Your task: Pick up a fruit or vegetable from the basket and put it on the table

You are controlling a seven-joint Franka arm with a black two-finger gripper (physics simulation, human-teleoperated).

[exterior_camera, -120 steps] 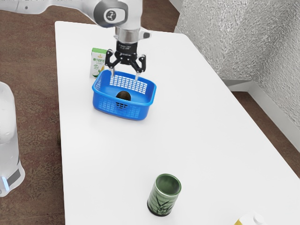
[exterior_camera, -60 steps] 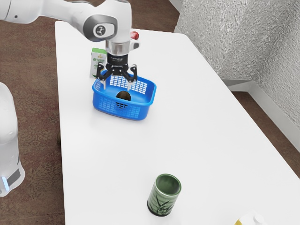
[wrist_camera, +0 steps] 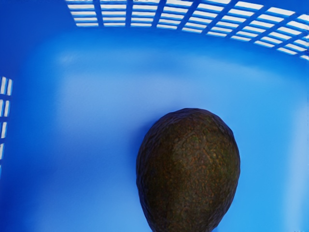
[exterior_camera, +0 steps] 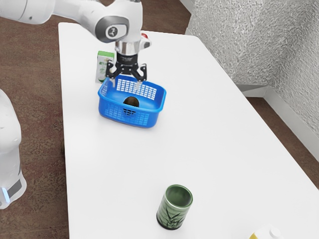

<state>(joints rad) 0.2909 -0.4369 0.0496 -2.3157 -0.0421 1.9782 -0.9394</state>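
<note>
Jaws are spread pretty wide, gripper [exterior_camera: 126, 84] hanging over the blue plastic basket [exterior_camera: 110, 109]. Dark avocado [wrist_camera: 188, 169] is just chilling inside it, lower than the jaws. Green-topped carton [exterior_camera: 103, 68] is near them, and the bamboo-print green cup [exterior_camera: 174, 209] stands well apart from them.
</note>
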